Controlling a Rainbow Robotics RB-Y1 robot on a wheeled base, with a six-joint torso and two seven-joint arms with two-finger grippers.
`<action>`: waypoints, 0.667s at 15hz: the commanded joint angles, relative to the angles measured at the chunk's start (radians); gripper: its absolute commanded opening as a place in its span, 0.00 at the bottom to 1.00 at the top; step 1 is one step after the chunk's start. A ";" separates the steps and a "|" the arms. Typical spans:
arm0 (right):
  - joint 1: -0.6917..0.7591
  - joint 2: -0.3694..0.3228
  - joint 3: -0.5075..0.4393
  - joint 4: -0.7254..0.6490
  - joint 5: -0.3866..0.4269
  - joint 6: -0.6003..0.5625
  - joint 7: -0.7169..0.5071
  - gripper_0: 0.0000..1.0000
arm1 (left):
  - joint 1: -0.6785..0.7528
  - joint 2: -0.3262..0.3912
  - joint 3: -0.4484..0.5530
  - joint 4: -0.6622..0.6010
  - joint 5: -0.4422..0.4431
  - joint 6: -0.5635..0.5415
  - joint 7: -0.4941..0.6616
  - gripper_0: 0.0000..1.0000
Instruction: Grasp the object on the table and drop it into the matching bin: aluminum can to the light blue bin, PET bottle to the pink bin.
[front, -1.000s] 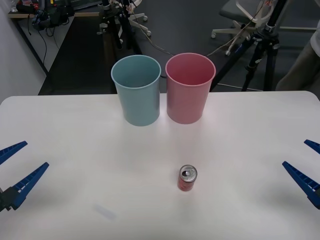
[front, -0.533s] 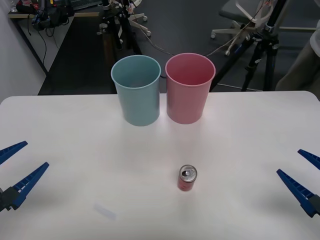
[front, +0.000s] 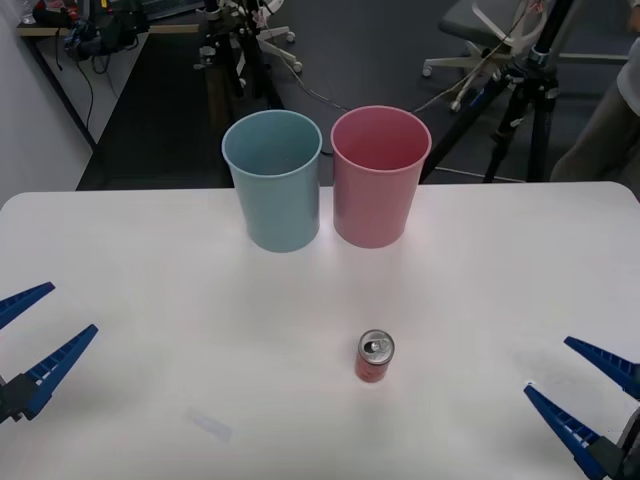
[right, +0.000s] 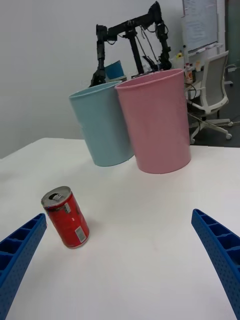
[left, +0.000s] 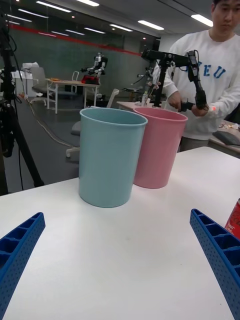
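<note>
- So, front view: aluminum can stands upright on the white table, long axis vertical, silver top w/ pull tab facing up. It sits mid-table toward the near side, well apart from both grippers.
- Right gripper hangs at the near right corner, fingers spread wide, nothing between them; can is off to its left, outside the jaws.
- Left gripper sits at the left edge, fingers likewise spread, holding nothing.
- Light blue bin and pink bin stand upright near the far edge, rims just beside each other, well beyond the can. Bare tabletop all round the can; a faint smudge lies near-left of it.
- Right wrist view: can upright just beside one blue finger, not touching, open table btwn it and the other finger. Both bins behind, side by side.
- Left wrist view: fingers parted, bare table btwn them; red can's edge shows just beyond one finger. Blue bin in front, pink bin behind it.
</note>
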 joint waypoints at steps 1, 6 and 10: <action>0.023 0.000 0.054 0.014 0.000 0.009 0.103 1.00 | 0.000 0.000 0.000 0.000 0.000 0.000 0.000 1.00; -0.025 0.000 0.160 0.126 -0.006 0.007 0.317 1.00 | 0.000 0.000 0.000 0.000 0.000 0.000 0.000 1.00; -0.052 0.002 0.247 0.166 -0.006 0.052 0.432 1.00 | 0.000 0.000 0.000 0.000 0.000 0.000 0.000 1.00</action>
